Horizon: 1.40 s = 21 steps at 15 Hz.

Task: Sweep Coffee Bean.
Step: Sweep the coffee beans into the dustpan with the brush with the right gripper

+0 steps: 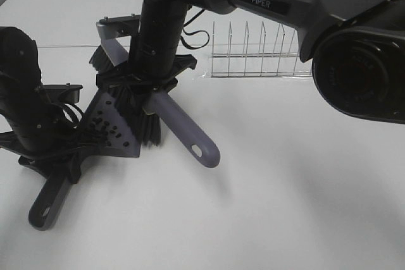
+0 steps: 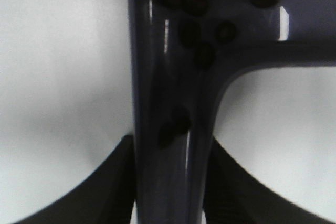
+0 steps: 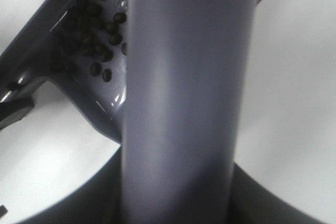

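Several coffee beans (image 1: pixel 105 124) lie in the grey dustpan (image 1: pixel 120 143) at the left of the table. My left gripper (image 1: pixel 62 156) is shut on the dustpan's handle (image 1: pixel 47 205). In the left wrist view, the left gripper (image 2: pixel 170 187) clamps the handle (image 2: pixel 168 103), with beans (image 2: pixel 202 32) scattered above it. Reaching across from the right, my right gripper (image 1: pixel 150 83) is shut on the grey brush handle (image 1: pixel 186 134). The brush's black bristles (image 1: pixel 138 117) stand at the pan's mouth. In the right wrist view, the brush handle (image 3: pixel 181 93) fills the middle, and beans (image 3: pixel 94 30) sit in the pan behind it.
A wire rack (image 1: pixel 253 52) stands at the back, right of the brush. White tabletop (image 1: pixel 285 207) stretches to the front and right. The right arm's housing (image 1: pixel 361 74) looms large at the upper right of the high view.
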Tool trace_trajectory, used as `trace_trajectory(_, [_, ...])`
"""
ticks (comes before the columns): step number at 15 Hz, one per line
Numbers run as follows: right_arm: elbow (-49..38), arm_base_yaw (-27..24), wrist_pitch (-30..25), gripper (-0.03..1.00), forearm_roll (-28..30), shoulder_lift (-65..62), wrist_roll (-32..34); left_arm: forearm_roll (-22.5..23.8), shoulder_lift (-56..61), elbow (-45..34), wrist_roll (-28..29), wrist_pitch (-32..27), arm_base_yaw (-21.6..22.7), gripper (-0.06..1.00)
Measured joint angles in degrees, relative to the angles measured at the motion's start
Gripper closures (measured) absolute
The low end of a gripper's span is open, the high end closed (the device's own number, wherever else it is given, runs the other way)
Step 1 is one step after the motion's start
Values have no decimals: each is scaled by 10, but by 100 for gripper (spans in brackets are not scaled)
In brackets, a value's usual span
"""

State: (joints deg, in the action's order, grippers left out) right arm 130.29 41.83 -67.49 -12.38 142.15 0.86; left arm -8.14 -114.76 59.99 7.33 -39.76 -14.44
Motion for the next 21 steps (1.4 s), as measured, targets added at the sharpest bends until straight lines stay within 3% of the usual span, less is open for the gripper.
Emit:
trace_trajectory(7, [69,-15,-26,63,164,-25,24,0,0,0,0,-1,0,59])
trace_trajectory(13, [51,-140,-27,63,171,-122,28,0,0,0,0,-1,0,59])
trace_trajectory(15, [-9,-187,-27,63,164,-172,28,0,0,0,0,-1,0,59])
trace_trajectory(16, [-87,-227,-28,63,165,-216,32,1,0,0,0,-1,0,59])
trace_trajectory(19, [-148,-240,-29,63,158,-244,36,1,0,0,0,-1,0,59])
trace_trajectory(21, [-186,-236,-28,63,103,-249,13,1,0,0,0,-1,0,59])
